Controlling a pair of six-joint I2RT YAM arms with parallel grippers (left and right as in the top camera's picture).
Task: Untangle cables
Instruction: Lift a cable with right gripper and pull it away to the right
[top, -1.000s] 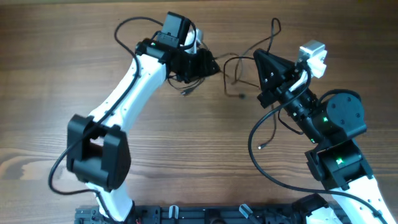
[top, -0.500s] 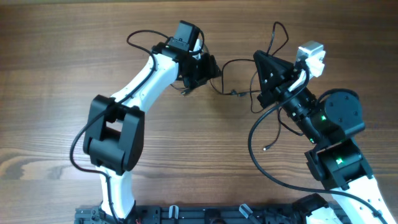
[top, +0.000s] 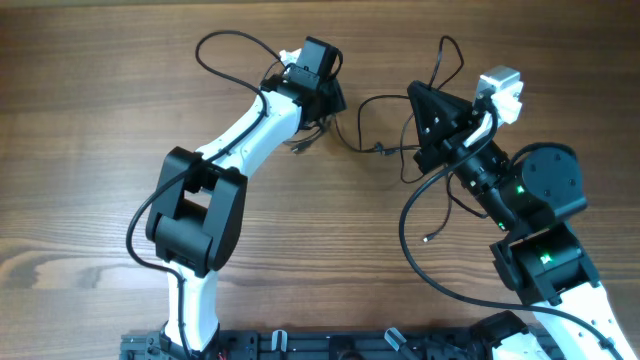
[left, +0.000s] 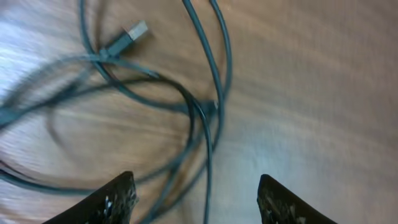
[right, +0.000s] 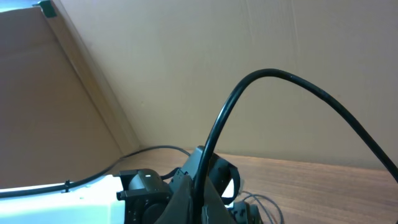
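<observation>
The cables (top: 372, 149) are thin black cords strung in loose loops between my two grippers at the far middle of the table. My left gripper (top: 322, 115) is open and hovers just over a bunch of loops (left: 198, 112). One strand runs between its fingertips (left: 200, 198), and a silvery connector tip (left: 134, 30) lies beyond. My right gripper (top: 420, 105) is shut on one black cable (right: 273, 74). That cable arcs up out of the jaws (right: 200, 186) into a loop (top: 445, 55).
A loose cable end (top: 428, 237) lies on the wood in front of the right arm. Small connector tips (top: 299, 145) lie under the left gripper. The left arm's elbow (top: 195, 215) stands over the left middle. A black rail (top: 330, 345) runs along the near edge.
My left arm has swung its elbow to the right and its gripper has moved slightly farther back. The cable loops shifted a little. The right arm has not moved.
</observation>
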